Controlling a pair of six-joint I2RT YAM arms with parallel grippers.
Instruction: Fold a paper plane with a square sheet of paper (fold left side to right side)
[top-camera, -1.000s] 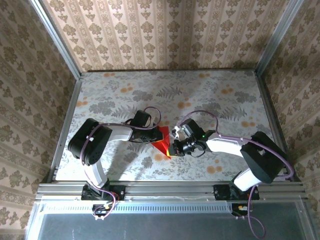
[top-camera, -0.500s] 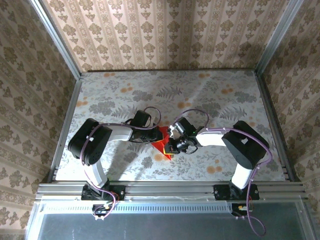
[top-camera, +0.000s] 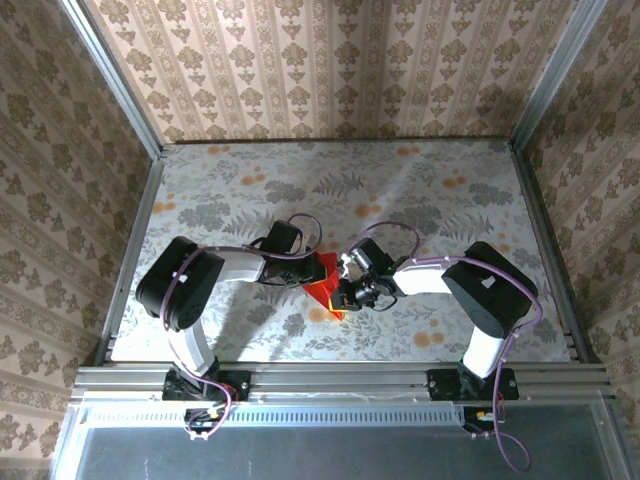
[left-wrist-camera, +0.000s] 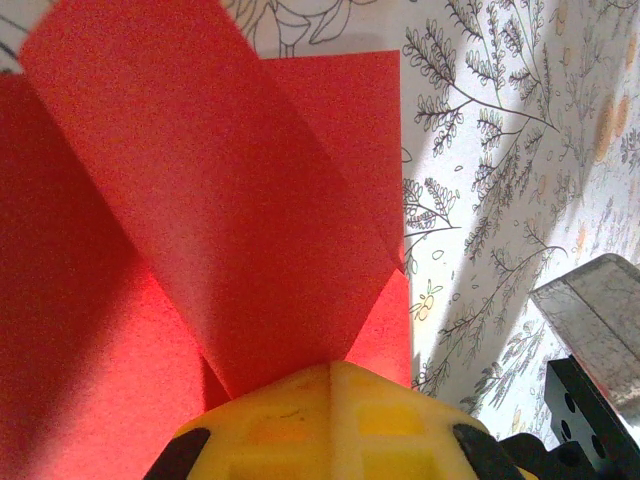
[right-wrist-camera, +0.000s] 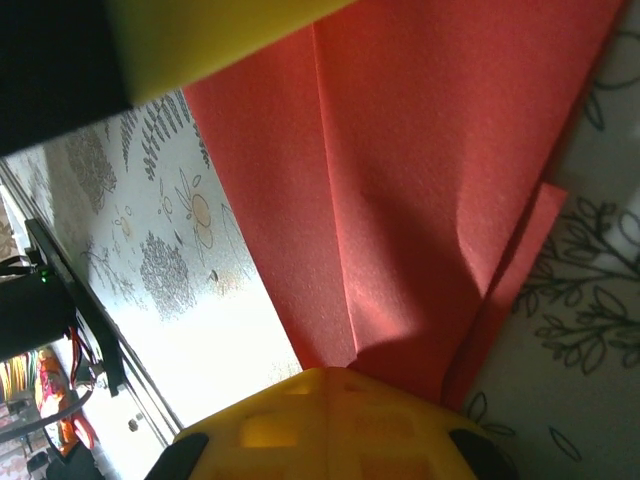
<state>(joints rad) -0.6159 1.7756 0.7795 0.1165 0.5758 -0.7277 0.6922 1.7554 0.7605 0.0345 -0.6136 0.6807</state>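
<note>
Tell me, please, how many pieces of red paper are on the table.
1: the red paper lies partly folded where the left gripper and right gripper meet, hiding parts.

Ahead of the left gripper (left-wrist-camera: 332, 366), the thin bright red sheet of paper (left-wrist-camera: 200, 220) is matt and finely grained, with crisp creases. The gripper's blocky yellow fingers (left-wrist-camera: 300, 420) look like dull moulded plastic. To its right, the pale floral-printed table cover (left-wrist-camera: 500, 150) is smooth, with a soft sheen where light strikes. Low on that side, a grey slanted plate (left-wrist-camera: 595, 300) may be bare metal; it is blurred. Left of the right gripper (right-wrist-camera: 330, 372), the cover glares glossy white. Behind both grippers, the white arm shells (top-camera: 235, 268) are shiny plastic and the silver base rail (top-camera: 340, 382) is dull metal.
</note>
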